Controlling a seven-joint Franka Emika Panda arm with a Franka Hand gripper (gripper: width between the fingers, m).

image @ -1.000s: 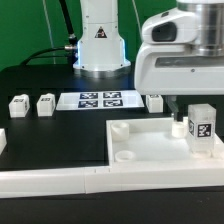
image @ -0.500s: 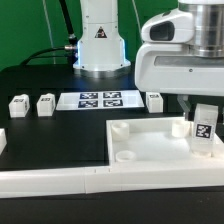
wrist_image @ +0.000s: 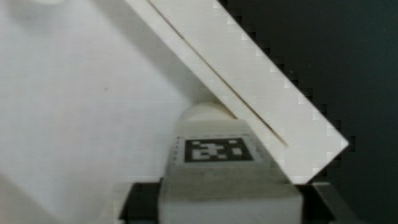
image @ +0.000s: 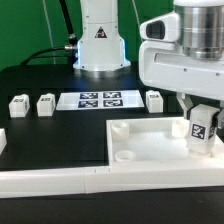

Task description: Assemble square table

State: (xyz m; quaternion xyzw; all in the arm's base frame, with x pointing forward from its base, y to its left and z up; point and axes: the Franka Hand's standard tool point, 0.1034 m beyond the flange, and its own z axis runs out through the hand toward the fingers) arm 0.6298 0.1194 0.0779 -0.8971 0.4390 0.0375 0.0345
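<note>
The white square tabletop (image: 150, 148) lies at the front with its raised rim and round corner sockets up. My gripper (image: 203, 122) is shut on a white tagged leg block (image: 202, 130) and holds it upright over the top's corner at the exterior view's right. In the wrist view the leg (wrist_image: 217, 160) sits between my dark fingers (wrist_image: 150, 205), against the top's rim (wrist_image: 249, 70). Three more leg blocks lie on the table: two (image: 18, 104) (image: 46, 103) at the exterior view's left and one (image: 154, 100) behind the top.
The marker board (image: 100, 99) lies behind the top, before the arm's base (image: 100, 45). A long white barrier wall (image: 60, 180) runs along the front edge. Another white part (image: 2, 138) shows at the exterior view's left edge.
My gripper has closed on the leg at the top's corner. The other parts have not moved.
</note>
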